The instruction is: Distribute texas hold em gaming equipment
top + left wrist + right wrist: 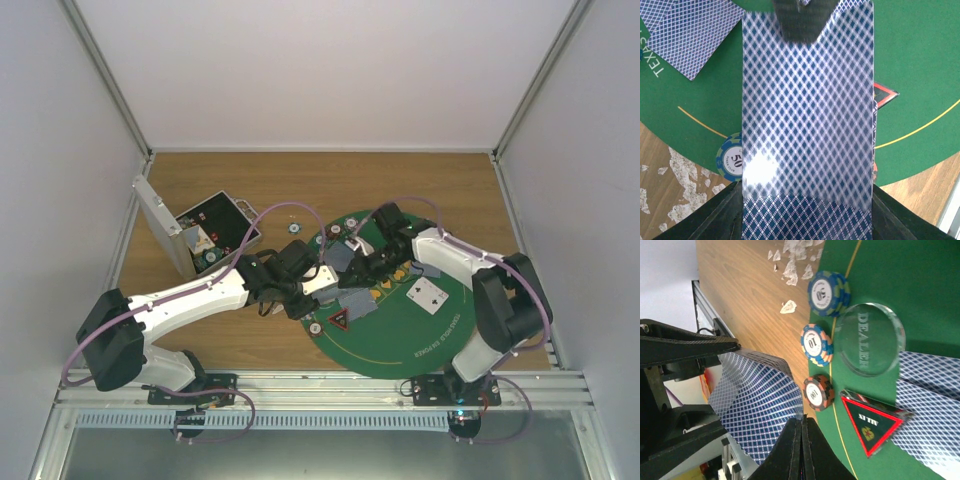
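Note:
My left gripper (318, 285) is shut on a deck of grey-blue-backed playing cards (807, 125), held over the left edge of the green mat (400, 340). My right gripper (802, 426) is shut on the far end of the deck's top card (757, 400), which bends upward. Its fingers show at the top of the left wrist view (801, 20). Beneath lie a 50 chip (827, 292), a 10 chip (816, 345), a 100 chip (819, 392), a clear dealer button (869, 339) and a red-triangle all-in token (872, 422). Face-down cards (927, 395) lie on the mat.
An open silver case (190, 235) stands at the left on the wooden table. Face-up cards (427, 293) lie on the right of the mat. A loose chip (295, 228) sits on the wood behind the mat. White scuffs (790, 270) mark the table.

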`<state>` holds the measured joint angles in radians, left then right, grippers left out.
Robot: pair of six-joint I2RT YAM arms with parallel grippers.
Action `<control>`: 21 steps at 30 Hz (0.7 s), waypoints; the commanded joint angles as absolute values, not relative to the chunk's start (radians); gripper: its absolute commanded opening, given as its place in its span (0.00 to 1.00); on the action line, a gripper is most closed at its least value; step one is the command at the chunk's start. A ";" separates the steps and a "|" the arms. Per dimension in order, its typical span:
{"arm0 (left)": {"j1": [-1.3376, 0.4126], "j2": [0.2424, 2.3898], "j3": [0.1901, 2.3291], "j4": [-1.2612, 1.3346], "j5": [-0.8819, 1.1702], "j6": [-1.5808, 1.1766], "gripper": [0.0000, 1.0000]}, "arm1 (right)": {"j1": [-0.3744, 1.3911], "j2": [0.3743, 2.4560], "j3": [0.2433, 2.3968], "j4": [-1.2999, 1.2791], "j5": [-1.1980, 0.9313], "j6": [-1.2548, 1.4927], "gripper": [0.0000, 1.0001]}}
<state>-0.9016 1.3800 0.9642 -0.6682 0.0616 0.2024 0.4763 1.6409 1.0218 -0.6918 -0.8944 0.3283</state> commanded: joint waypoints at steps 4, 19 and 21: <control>-0.907 1.354 0.960 -0.629 0.059 0.213 0.58 | 0.371 1.578 0.992 -0.786 -0.818 0.267 0.00; -0.907 1.358 0.957 -0.619 0.068 0.212 0.58 | 0.227 1.387 1.043 -1.193 -0.211 0.479 0.00; -0.907 1.361 0.957 -0.617 0.074 0.210 0.58 | 0.252 1.375 1.056 -1.289 -0.093 0.575 0.01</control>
<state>-0.9016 1.3800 0.9642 -0.6643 0.0620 0.2024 0.2268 1.4124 1.0130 -1.0599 -0.3832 0.3798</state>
